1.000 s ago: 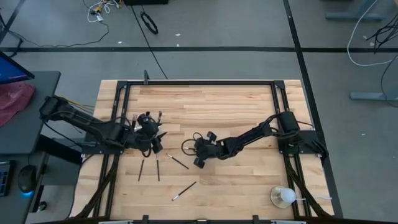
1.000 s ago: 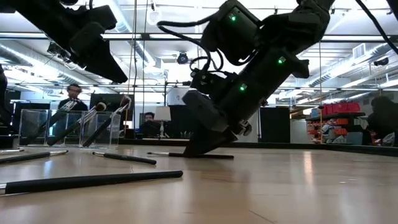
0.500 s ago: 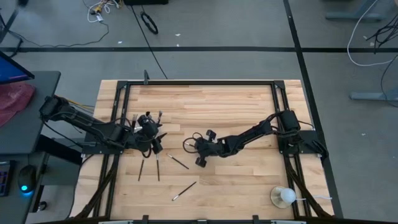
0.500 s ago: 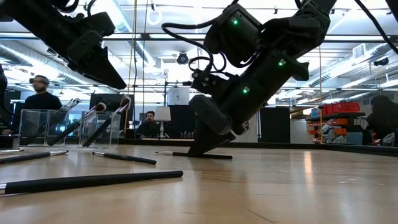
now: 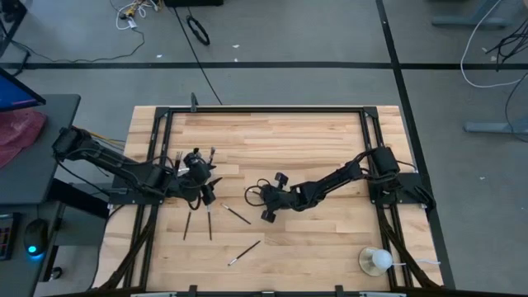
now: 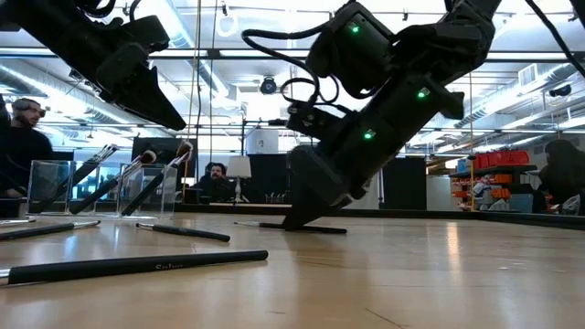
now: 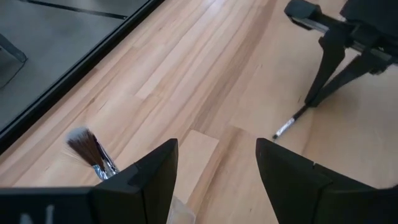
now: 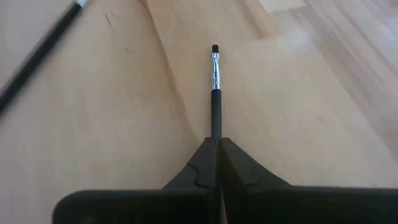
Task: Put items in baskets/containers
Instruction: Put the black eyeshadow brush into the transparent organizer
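Observation:
My right gripper (image 8: 217, 144) is shut on a slim black makeup brush (image 8: 215, 74) with a silver ferrule, near the table's middle (image 5: 266, 203). The left wrist view shows this brush (image 7: 287, 126) too. A clear holder (image 6: 99, 187) stands on the table at the left with several brushes leaning in it. My left gripper (image 7: 216, 174) stands open just above and beside it (image 5: 202, 186); a brownish tuft (image 7: 84, 145) shows next to one finger. Several more brushes (image 5: 209, 224) (image 5: 244, 252) lie flat toward the near edge. My right gripper pinches the brush's black handle (image 8: 216, 127) between its two fingertips. The fingers slant down from the table's right, and the brush points straight ahead of them. The brush (image 6: 265, 225) lies level at the tabletop; I cannot tell whether it is lifted clear.
A white ball-like thing on a stick (image 5: 376, 261) sits at the near right corner. A black frame (image 5: 264, 110) runs round the table. A long black brush (image 6: 137, 266) lies nearest the low camera. People stand in the room behind.
My right gripper's fingers have closed together on the brush's handle, and its wrist has rolled a little. The brush lies about where it was.

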